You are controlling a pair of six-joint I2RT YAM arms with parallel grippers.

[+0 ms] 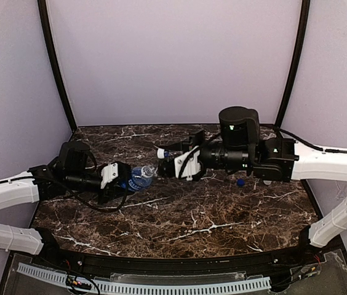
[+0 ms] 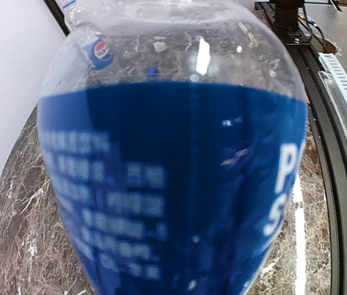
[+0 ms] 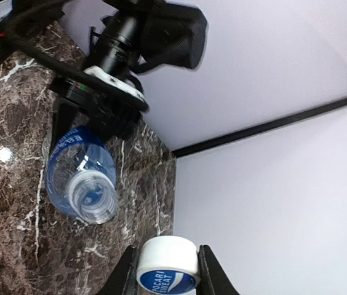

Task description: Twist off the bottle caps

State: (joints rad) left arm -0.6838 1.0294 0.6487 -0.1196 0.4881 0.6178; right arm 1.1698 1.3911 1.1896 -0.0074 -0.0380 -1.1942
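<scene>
A clear bottle [image 1: 141, 176] with a blue label lies sideways above the marble table, its base end in my left gripper [image 1: 123, 178], which is shut on it. This bottle [image 2: 173, 184] fills the left wrist view and hides the fingers. Its neck [image 3: 90, 196] is open and points toward my right gripper. A short way off the neck, my right gripper [image 3: 167, 270] is shut on a white cap [image 3: 167, 255] with a blue Pocari Sweat top, also seen from above as the cap [image 1: 160, 152]. A dark blue cap [image 1: 240, 182] lies loose on the table under the right arm.
Through the held bottle's clear shoulder I see a Pepsi-labelled bottle [image 2: 99, 52] farther off, with a small white cap [image 2: 159, 46] and a blue cap [image 2: 152, 72] near it. The back wall [image 3: 266, 184] stands close behind the right gripper. A black rail [image 2: 339, 153] runs along the table's near edge.
</scene>
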